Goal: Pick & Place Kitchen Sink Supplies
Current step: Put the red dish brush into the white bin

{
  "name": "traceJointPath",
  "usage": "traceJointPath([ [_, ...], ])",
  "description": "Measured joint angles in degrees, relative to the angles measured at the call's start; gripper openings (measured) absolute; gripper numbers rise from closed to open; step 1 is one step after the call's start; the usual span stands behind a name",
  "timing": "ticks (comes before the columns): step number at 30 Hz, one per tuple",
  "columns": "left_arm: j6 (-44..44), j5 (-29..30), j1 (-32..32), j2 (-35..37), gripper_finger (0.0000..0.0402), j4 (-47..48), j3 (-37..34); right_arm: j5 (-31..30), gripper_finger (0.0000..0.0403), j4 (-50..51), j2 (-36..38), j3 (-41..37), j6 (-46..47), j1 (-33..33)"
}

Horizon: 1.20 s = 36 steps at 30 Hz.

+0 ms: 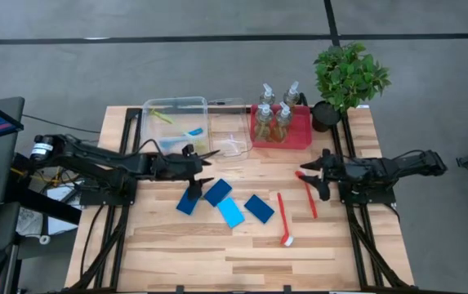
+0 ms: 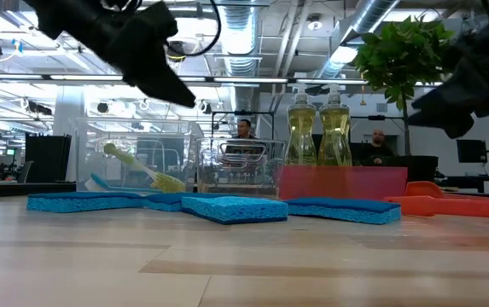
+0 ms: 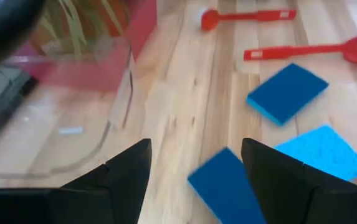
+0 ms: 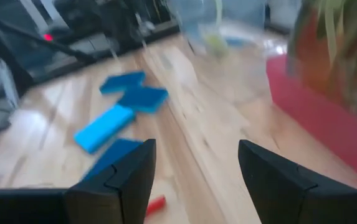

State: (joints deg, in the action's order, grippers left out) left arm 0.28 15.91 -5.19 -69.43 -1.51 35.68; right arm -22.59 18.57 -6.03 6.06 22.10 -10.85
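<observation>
Now, my left gripper (image 1: 204,169) fingers apart, empty, above sponge cluster near clear bins (image 1: 176,122). Right gripper (image 1: 314,174) also spread, empty, over two red brushes (image 1: 285,218), long axes near-far across table. Four blue sponges (image 1: 218,192) flat mid-table. Pump bottles (image 1: 272,116) upright in red tray (image 1: 303,135).

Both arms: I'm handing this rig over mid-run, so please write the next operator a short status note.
Left gripper: jaws open, empty, raised beside the clear bin, above the blue sponges.
Right gripper: jaws open, empty, over the red brushes.
Done: four pump bottles stand in the red tray; a green brush and a blue brush lie in the bin.
Left: four sponges and two red brushes on the table.
</observation>
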Motion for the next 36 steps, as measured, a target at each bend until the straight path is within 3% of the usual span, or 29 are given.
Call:
traceJointPath([
  [8,-4.53,0.34,-1.79,0.02,0.0234,-3.41,-3.31,0.02,0.0221,1.58,-9.05,2.26,4.42,0.00],
  [20,-5.32,0.33,-4.18,0.04,0.0232,-9.81,-5.46,0.72,0.0221,11.31,-22.86,6.21,19.54,0.01],
  [26,-5.32,0.32,-4.18,0.04,0.0232,-10.10,-5.46,5.09,0.0221,11.42,-25.79,6.28,21.60,0.02],
  [36,-5.73,0.32,-4.16,0.04,0.0232,-10.20,-5.46,5.66,0.0221,14.39,-28.06,6.34,23.92,0.02],
])
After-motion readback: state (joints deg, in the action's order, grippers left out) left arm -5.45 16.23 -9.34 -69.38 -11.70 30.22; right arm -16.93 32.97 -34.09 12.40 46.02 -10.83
